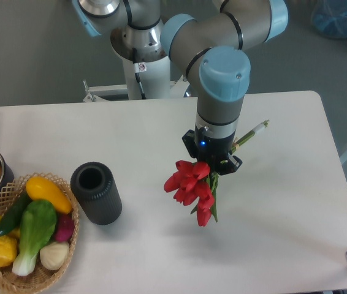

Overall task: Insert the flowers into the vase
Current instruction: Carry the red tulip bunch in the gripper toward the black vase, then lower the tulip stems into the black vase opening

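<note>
Dark vase [96,193] — mouth open, nothing inside

The gripper [212,160] holds the flowers [192,187] above the worktop [284,233] centre, blooms down-left, stem ends toward the right edge. The vase [95,192] stands upright near the left edge, beside the wicker basket [32,278].
</note>
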Controlling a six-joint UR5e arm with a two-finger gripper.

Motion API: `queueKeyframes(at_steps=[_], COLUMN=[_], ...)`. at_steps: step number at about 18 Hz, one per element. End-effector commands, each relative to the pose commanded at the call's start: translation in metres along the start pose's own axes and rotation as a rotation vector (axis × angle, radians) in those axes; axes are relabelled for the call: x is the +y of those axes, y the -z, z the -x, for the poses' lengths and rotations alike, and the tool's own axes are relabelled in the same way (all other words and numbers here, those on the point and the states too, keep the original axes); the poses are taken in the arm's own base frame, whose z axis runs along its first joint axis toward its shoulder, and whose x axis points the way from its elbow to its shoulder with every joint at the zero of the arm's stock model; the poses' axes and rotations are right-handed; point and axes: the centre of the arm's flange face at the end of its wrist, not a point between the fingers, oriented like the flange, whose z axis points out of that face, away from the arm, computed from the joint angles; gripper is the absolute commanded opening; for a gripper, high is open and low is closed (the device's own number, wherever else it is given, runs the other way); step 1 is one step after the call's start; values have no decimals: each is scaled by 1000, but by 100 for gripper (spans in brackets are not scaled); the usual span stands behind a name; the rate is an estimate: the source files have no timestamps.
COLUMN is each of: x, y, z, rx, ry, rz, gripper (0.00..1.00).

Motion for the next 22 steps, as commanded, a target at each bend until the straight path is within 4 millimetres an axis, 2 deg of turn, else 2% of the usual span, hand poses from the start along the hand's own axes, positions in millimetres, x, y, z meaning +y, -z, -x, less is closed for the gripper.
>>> queueKeyframes(at_steps=[5,8,11,16,22], x=[-13,-22,-26,-37,-58], y=[34,41,37,37,35], z=[-17,-26,-30,-33,-26], rx=[-10,3,26,51,25], ry=[-8,12,36,29,137], rz=[-165,-341,-482,-548,-643], gripper=[0,0,0,0,0])
